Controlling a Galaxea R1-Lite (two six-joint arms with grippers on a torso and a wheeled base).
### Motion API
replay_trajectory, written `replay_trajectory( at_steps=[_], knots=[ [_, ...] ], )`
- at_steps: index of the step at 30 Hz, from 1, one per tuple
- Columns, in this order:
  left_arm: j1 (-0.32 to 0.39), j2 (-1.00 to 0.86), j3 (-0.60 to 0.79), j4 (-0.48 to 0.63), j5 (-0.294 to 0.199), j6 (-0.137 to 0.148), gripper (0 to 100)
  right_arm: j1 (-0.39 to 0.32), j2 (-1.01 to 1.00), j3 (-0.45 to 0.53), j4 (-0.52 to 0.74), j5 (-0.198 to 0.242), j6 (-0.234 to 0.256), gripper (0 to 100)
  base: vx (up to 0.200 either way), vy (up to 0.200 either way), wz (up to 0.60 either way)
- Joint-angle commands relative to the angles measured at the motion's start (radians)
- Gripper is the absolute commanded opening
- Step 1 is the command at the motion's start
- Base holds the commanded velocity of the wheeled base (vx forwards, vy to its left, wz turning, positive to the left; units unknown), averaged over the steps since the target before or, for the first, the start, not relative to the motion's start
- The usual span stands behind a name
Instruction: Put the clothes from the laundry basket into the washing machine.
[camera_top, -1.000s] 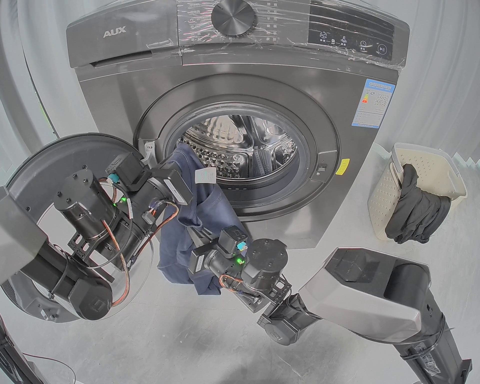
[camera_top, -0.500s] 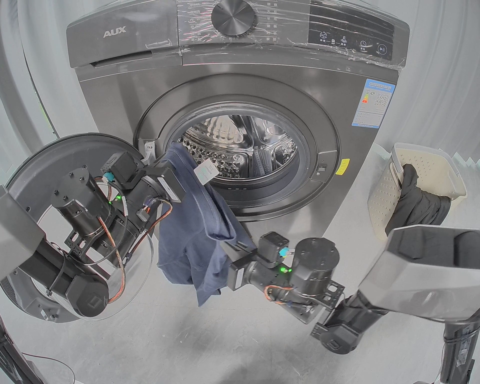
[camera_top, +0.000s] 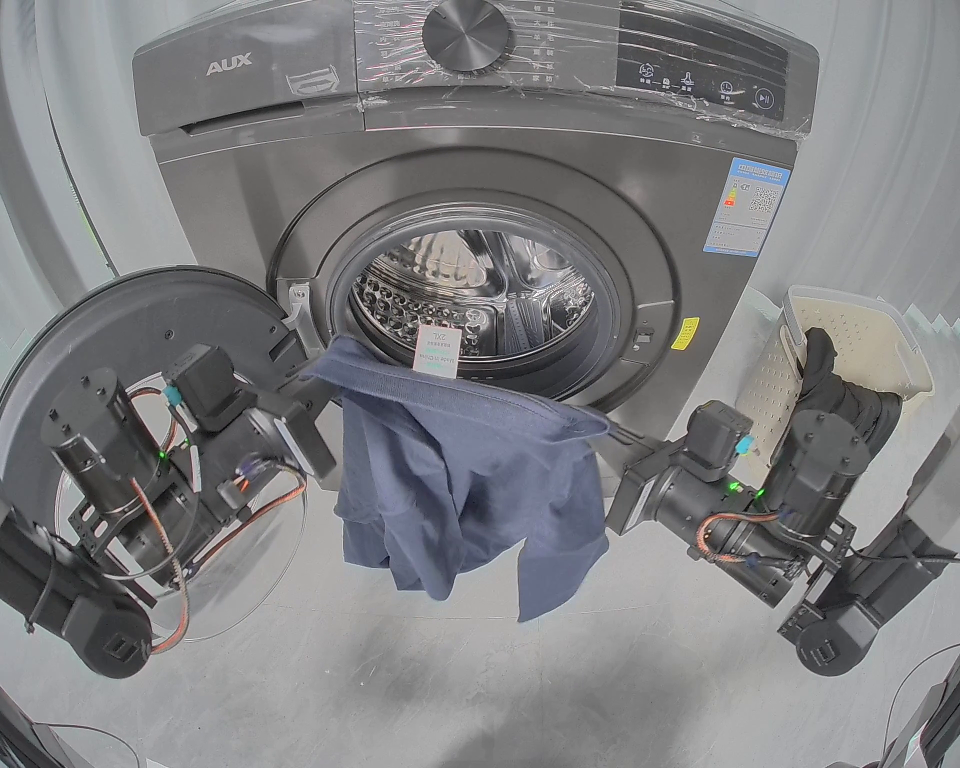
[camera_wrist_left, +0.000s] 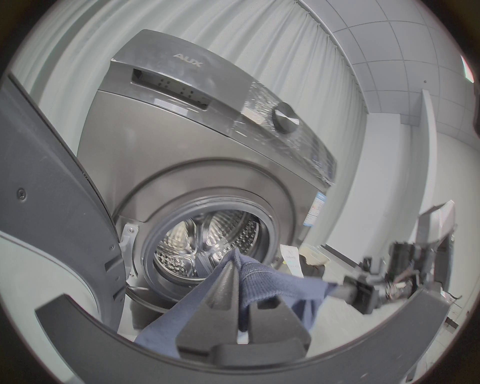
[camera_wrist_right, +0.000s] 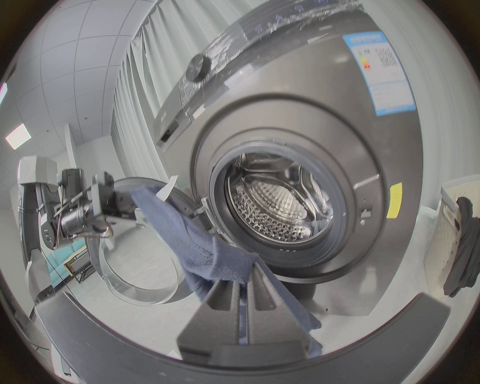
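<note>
The navy garment (camera_top: 470, 470) is hanging in the air just in front of the washing machine (camera_top: 480, 180), stretched out between the 2 grippers so that its upper edge is running as a taut line across the lower part of the round opening. Its body is drooping in loose folds toward the floor (camera_top: 500, 680) without touching it. A white tag (camera_top: 437, 350) is sticking up from the upper edge, showing against the mouth of the drum (camera_top: 470, 290).

The left gripper (camera_top: 315, 372) is pinching the garment's corner on the robot's left; in the left wrist view this gripper (camera_wrist_left: 243, 300) is closing its 2 fingers tightly on a bunched ridge of the cloth (camera_wrist_left: 270, 285). The right gripper (camera_top: 605, 432) is clamping the opposite corner, and in the right wrist view the same gripper (camera_wrist_right: 245, 292) is squeezing a fold of the fabric (camera_wrist_right: 210, 255) with almost no gap between its fingers.

The machine's door (camera_top: 130, 320) is standing wide open on the robot's left, behind the left arm. On the robot's right, beside the machine, the laundry basket (camera_top: 880, 340) is sitting on the floor, upright, and a black garment (camera_top: 822, 365) is spilling over its rim.
</note>
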Motion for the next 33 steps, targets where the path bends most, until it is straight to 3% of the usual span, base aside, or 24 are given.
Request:
replay_trajectory(
  at_steps=[1,18,21,33],
  knots=[
    [-0.010,-0.103,0.080,0.015,-0.043,0.030,0,-0.005,-0.118,-0.003,-0.006,0.006,0.000,0,0.000,0.000,0.00],
    [-0.002,-0.183,0.066,0.013,-0.062,0.035,0,-0.008,-0.228,-0.098,-0.006,0.008,-0.003,0,0.000,0.000,0.00],
    [0.003,-0.186,0.074,0.015,-0.080,0.033,0,-0.005,-0.242,-0.100,-0.006,0.006,-0.005,0,0.000,0.000,0.00],
    [0.018,-0.181,0.046,0.015,-0.072,0.030,0,-0.002,-0.248,-0.106,-0.006,0.006,-0.009,0,0.000,0.000,0.00]
  ],
)
